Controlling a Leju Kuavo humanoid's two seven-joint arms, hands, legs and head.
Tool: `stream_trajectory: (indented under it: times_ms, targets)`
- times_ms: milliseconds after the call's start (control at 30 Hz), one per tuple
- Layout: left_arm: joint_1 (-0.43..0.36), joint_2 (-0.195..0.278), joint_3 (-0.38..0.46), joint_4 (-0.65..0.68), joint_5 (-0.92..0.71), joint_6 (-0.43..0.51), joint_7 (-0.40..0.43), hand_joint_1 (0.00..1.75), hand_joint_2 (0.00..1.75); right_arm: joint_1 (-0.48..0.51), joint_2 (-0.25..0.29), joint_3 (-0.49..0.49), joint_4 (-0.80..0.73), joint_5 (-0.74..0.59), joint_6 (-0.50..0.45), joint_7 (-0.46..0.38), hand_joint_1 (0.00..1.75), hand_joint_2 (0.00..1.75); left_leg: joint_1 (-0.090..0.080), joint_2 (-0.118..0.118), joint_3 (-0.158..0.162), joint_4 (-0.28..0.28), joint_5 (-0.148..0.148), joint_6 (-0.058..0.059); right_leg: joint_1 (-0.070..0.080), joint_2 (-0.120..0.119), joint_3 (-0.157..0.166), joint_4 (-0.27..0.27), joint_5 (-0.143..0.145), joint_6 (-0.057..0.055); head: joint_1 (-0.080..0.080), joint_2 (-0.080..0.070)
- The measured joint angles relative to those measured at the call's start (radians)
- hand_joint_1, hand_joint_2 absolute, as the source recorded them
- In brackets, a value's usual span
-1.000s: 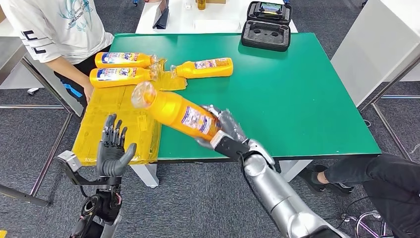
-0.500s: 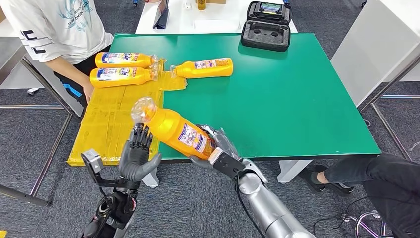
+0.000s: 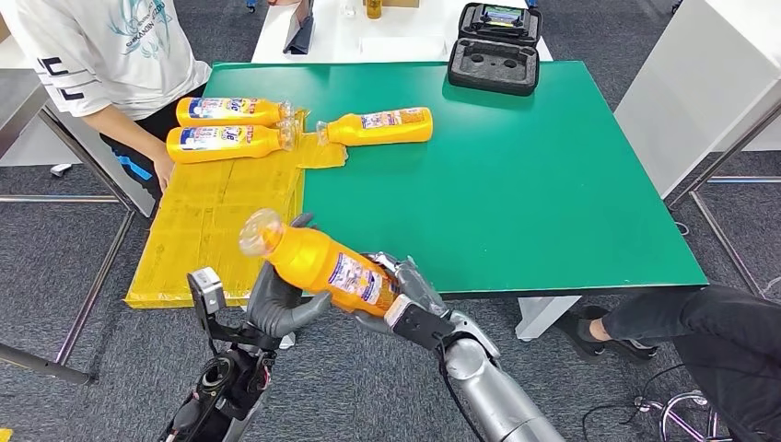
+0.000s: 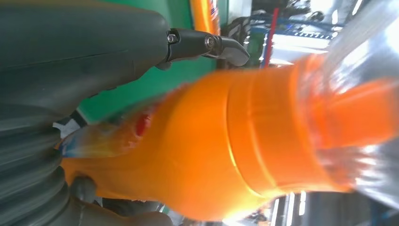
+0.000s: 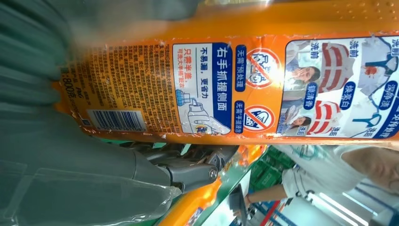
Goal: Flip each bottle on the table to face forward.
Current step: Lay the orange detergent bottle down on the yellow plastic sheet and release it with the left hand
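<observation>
My right hand (image 3: 405, 296) grips an orange bottle (image 3: 322, 262) by its base, holding it tilted in the air over the table's front edge with its clear cap toward the left. Its back label with a barcode faces the right wrist camera (image 5: 202, 89), and the right hand (image 5: 70, 160) wraps the base. My left hand (image 3: 276, 302) cups the bottle's shoulder from below. In the left wrist view a finger (image 4: 207, 42) arches over the bottle (image 4: 235, 150) with a gap showing. Three more orange bottles (image 3: 230, 110) (image 3: 226, 141) (image 3: 382, 126) lie on their sides at the far left.
A green table (image 3: 516, 193) carries a yellow mat (image 3: 212, 221) on its left part. A person (image 3: 101, 55) stands at the far left corner, one hand (image 3: 166, 170) at the mat's edge. A black foam case (image 3: 495, 57) sits at the back. Another person's leg (image 3: 700, 322) lies at right.
My right hand has drawn the bottle back toward me and lower. The left hand rose and moved right, from beside the table to under the bottle's shoulder.
</observation>
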Motion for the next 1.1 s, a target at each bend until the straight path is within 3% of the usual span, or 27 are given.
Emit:
stream_trajectory:
  times_ms: [467, 767, 1100]
  targets:
    - [-0.012, -0.001, -0.039, 0.101, -0.019, -0.017, -0.021, 0.00, 1.75, -0.008, 0.023, 0.007, 0.028, 0.028, 0.046, 0.007, 1.64, 1.75, 0.000, 0.000, 0.000, 0.000, 0.000, 0.000, 0.000, 0.000, 0.000, 0.000, 0.000, 0.000, 0.000, 0.000]
    - [-0.024, -0.005, -0.037, 0.126, 0.029, -0.075, -0.052, 0.00, 1.75, -0.015, 0.035, 0.006, 0.066, 0.061, 0.049, -0.011, 1.65, 1.75, 0.000, 0.000, 0.000, 0.000, 0.000, 0.000, 0.000, 0.000, 0.000, 0.000, 0.000, 0.000, 0.000, 0.000]
    - [-0.024, -0.007, -0.026, 0.128, 0.021, -0.069, -0.078, 0.00, 1.75, -0.015, 0.045, 0.002, 0.086, 0.103, 0.069, -0.012, 1.62, 1.75, 0.000, 0.000, 0.000, 0.000, 0.000, 0.000, 0.000, 0.000, 0.000, 0.000, 0.000, 0.000, 0.000, 0.000]
